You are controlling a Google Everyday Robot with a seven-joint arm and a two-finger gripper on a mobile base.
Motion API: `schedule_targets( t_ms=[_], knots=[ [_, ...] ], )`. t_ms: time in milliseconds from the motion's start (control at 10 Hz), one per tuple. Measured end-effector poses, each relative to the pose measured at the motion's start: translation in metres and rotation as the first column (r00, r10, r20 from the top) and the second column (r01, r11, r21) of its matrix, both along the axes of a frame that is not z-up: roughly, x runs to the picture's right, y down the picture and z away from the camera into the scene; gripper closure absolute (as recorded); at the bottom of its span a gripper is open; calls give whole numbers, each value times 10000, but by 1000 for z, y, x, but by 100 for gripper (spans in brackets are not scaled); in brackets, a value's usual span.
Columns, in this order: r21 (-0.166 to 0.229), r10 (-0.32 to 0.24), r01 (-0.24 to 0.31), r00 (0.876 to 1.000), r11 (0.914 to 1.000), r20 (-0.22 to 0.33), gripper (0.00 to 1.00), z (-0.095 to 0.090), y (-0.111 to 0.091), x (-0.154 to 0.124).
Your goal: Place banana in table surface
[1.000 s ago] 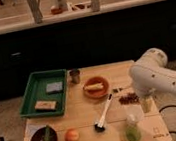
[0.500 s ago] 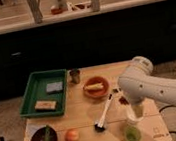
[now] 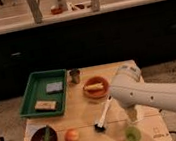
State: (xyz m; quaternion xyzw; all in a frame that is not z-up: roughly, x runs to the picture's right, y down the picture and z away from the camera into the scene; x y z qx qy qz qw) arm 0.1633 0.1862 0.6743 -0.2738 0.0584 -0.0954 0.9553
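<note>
We see the gripper (image 3: 134, 117) hanging under the white arm (image 3: 154, 94) over the right part of the table surface (image 3: 83, 114), just above a small green cup (image 3: 132, 135). The arm hides most of it; we take its jaws to stand wide, and we see nothing held in them.

The banana (image 3: 95, 87) lies in the orange-red bowl (image 3: 92, 96), which sits towards the far edge of the table, a little right of centre and just left of the arm's elbow. A small metal cup (image 3: 75, 76) stands just beside the bowl on its left, close to the far edge. Left of that, the green tray (image 3: 27, 98) fills the far left corner and holds a blue-grey sponge (image 3: 55, 86) and a tan block (image 3: 45, 105).

In front of the bowl we find bare wood down to a brush (image 3: 103, 117) with a white handle and a black head, lying slanted near the middle. More bare wood runs between the tray and the brush. Along the near edge sit an orange fruit (image 3: 71, 135) and, at the left corner, a dark bowl (image 3: 36, 137) with a green vegetable (image 3: 47, 140) in it. The arm covers the table's right side.

A small dark marking (image 3: 160, 135) sits at the near right corner; we cannot read it
</note>
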Motion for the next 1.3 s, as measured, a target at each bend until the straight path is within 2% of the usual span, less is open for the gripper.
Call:
schedule_targets(
  t_ms=[100,400,500,700,900,1300],
  knots=[
    [44,79,-80,9999,10000,88,20,1,-2,-2],
    [109,181,-188,9983,9998,559,20,13,-37,-1],
    [106,118,-127,9964,9999,838,20,26,-61,-3],
    [182,-69,46,9916,9998,1295,20,42,-91,-14],
    [476,-224,140,9833,9988,1805,20,50,-108,-33],
    [922,-259,-5,9581,9957,2852,20,61,-121,-65]
  ],
)
